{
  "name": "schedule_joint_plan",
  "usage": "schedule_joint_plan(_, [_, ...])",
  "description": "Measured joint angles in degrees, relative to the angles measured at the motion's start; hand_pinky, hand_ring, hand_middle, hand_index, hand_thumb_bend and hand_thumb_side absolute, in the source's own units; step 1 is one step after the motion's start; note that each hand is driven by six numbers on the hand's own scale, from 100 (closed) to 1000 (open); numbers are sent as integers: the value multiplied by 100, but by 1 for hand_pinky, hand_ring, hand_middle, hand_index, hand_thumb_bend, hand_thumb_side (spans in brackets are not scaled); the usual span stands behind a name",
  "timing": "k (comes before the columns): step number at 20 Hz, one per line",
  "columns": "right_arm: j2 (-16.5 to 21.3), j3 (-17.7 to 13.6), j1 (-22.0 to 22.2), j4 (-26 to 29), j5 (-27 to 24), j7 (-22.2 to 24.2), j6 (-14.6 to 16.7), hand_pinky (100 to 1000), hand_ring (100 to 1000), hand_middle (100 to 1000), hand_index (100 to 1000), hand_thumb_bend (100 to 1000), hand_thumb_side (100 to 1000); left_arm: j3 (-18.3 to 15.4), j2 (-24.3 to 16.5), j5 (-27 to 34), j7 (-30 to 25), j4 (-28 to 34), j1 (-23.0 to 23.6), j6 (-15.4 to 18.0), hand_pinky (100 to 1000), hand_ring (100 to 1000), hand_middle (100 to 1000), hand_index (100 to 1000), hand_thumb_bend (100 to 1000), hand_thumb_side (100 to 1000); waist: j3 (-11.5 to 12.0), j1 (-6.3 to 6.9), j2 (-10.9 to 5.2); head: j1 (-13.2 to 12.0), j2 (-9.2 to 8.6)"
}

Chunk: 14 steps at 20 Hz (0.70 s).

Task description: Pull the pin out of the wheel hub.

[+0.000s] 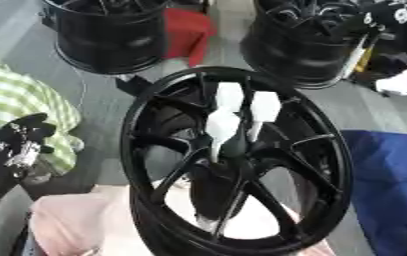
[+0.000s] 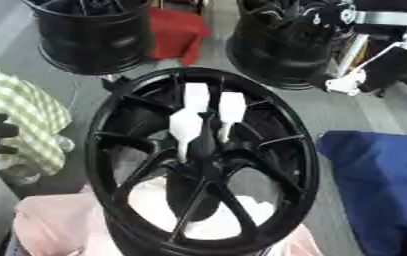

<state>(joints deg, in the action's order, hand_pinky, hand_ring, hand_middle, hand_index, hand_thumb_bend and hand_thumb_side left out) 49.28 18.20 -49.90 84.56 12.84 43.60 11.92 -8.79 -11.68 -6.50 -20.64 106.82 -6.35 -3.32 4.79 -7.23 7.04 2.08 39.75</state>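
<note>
At the far left I see my left hand (image 1: 18, 137), black, raised with its fingers about level and somewhat curled; it holds nothing and touches nothing that I can make out, and the arm below it runs down to the lower left corner. Just behind it lies a green checked cloth (image 1: 18, 105). In the middle stands the hub (image 1: 233, 160), a black spoked wheel tilted toward me on a pinkish cover (image 1: 66, 220), and at its centre three white shapes (image 1: 228, 120) stand up (I cannot tell whether any of that is the pin, nor pick the pin out anywhere). Behind it sit two more black wheels (image 1: 110, 35) with something red (image 1: 189, 27) between them. To the right lies a blue cloth (image 1: 390, 185). My right hand is at the upper right, near the back right wheel.
</note>
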Motion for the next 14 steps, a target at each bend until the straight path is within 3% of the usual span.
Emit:
schedule_joint_plan(6, [-795, 53, -515, -1286, 911, 248, 369, 775, 827, 883, 959, 212, 274, 9, 0, -5, -29, 0, 14, -7, 712, 824, 713, 869, 100, 598, 11, -1, 0, 12, 19])
schedule_joint_plan(10, [-963, 46, -582, -1623, 1147, 284, 548, 775, 827, 883, 959, 212, 274, 9, 0, -6, -34, 0, 21, -11, 712, 824, 713, 869, 100, 598, 10, -1, 0, 12, 44])
schedule_joint_plan(11, [-976, 43, -586, -1658, 1173, 280, 573, 817, 886, 930, 970, 232, 328, 9, 0, -6, -34, 0, 21, -12, 711, 824, 714, 870, 100, 599, 9, -1, 0, 12, 44])
schedule_joint_plan(14, [-1072, 47, -670, -1809, 1283, 329, 587, 829, 908, 950, 976, 235, 342, 10, 0, -6, -44, -1, 21, -19, 711, 825, 715, 870, 100, 599, 11, 1, 0, 17, 46])
